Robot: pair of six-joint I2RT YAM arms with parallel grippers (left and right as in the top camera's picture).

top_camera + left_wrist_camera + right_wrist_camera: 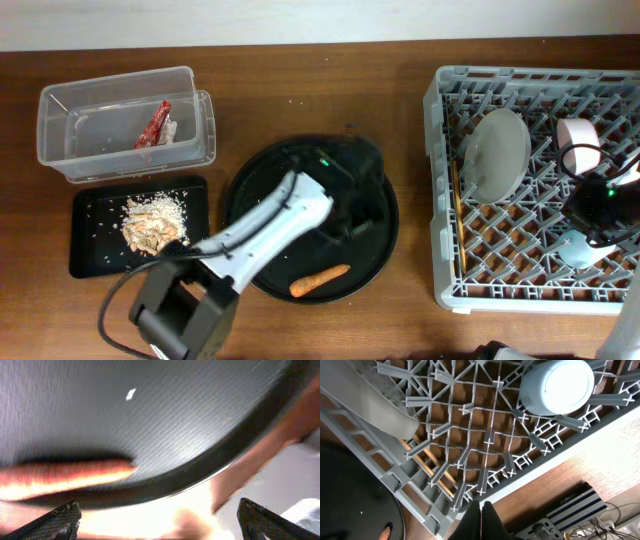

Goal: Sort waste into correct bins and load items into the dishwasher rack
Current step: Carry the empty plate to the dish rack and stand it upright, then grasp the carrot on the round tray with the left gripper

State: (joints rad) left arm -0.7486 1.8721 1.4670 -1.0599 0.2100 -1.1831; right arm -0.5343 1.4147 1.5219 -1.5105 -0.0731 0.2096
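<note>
- Left wrist view: the left gripper (165,521) has its fingers spread wide with nothing between them. Only the two woven-carbon tips show, one at each lower corner.
- Just beyond the tips, a blurred orange carrot (65,477) lies on the finely ribbed, matte surface of the round black tray (175,420), close to its curved raised rim.
- Only the overhead view places the carrot (320,280): it is at the tray's (375,240) near edge and clear of the arm, with bare tray to its right.
- Right wrist view: the right gripper (481,519) has its fingers pressed together, empty, above the outer rim of the dishwasher rack (385,480).
- This view looks through the light-grey peg grid. The wooden chopsticks (432,472) lie low beside the rack wall, the plate (370,395) leans on pegs, and the light-blue cup (557,385) sits further in.
- Overhead, the pinkish bowl (580,145) stands in the rack's far right part. Open cells remain between the plate and the cup.
- Far left, the shallow black tray (95,250) holds the food scraps (152,222).
- Behind it, the clear tub (70,140) contains the red wrapper (153,125) and the tissue (170,130).
- Bare wooden table (330,90) separates the tub from the rack.
</note>
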